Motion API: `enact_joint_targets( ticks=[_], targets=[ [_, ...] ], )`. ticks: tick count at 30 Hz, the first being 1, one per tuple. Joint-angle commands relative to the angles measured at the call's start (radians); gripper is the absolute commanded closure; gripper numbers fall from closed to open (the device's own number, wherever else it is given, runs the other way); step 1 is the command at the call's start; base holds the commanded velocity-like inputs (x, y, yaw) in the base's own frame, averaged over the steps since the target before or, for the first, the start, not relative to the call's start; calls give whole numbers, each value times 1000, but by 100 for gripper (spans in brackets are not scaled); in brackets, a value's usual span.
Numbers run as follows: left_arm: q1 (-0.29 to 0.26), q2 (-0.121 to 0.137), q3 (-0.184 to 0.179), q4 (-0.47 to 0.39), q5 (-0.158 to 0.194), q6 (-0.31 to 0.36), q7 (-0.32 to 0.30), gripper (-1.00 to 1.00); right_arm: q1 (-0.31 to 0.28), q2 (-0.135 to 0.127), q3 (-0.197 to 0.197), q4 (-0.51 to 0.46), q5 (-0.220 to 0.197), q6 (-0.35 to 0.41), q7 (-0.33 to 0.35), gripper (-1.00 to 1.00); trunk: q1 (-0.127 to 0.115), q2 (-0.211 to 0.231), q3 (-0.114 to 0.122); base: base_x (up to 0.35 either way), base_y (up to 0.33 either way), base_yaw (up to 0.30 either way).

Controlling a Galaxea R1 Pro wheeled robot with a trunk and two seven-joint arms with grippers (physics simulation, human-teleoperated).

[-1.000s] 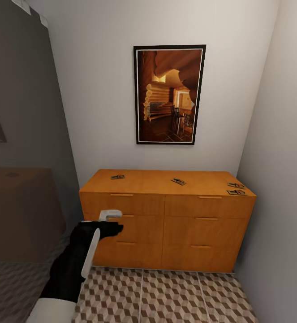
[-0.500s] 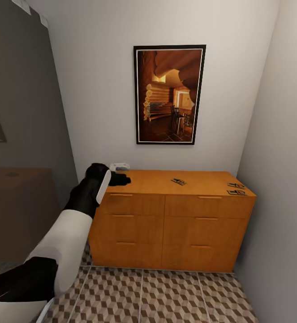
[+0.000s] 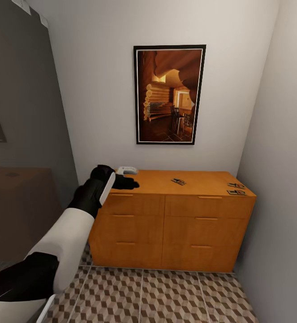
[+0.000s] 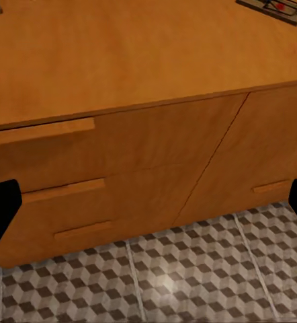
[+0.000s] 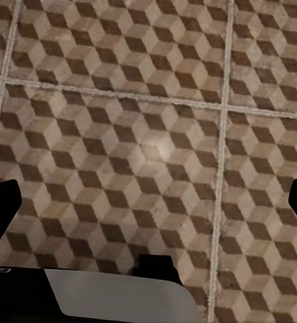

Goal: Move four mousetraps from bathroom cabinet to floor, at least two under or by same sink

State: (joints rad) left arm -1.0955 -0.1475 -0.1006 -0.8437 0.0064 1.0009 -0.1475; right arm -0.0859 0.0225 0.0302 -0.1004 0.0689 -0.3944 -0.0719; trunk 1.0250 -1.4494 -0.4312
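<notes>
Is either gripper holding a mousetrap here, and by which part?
Nothing is held. The left gripper hovers open above the cabinet top; the right gripper is open over the bathroom floor.

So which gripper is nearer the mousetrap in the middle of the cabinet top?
Left. The left gripper hovers over the cabinet top, beside the middle mousetrap; the right gripper faces the floor tiles.

You see an orange-brown wooden drawer cabinet (image 3: 175, 215) against plain white walls (image 3: 99, 89). At six o'clock, the square-tiled floor (image 3: 166, 296) shows brown, beige and white cubes with pale grout.
</notes>
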Motion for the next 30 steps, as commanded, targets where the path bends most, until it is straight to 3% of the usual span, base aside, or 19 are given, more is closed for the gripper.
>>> enact_joint_targets(
  ticks=[1, 12, 20, 24, 30],
  targets=[
    [-1, 1, -7, -1, -1, 4, -4, -100, -1, 0, 3, 0, 7, -2, -7, -100, 0, -1, -1, 0, 0, 0],
    [-1, 2, -44, -1, -1, 4, -34, -100, 0, -3, 0, -1, 4, 0, -3, -100, 0, -1, -1, 0, 0, -22],
    [-1, 13, -57, -3, -2, 3, -119, -100, -1, -4, -1, -1, 3, 0, -3, -100, 0, -1, 2, 0, 0, -176],
    [-1, 25, -90, -3, -4, 1, -159, -100, -1, -4, -1, -1, 3, 0, -3, -100, 0, -1, 4, 0, 0, -214],
    [-1, 27, -100, -22, -4, 1, -167, -100, 0, -4, -1, -1, 3, 0, -3, -100, 0, -1, 7, 0, 3, -215]
  ],
)
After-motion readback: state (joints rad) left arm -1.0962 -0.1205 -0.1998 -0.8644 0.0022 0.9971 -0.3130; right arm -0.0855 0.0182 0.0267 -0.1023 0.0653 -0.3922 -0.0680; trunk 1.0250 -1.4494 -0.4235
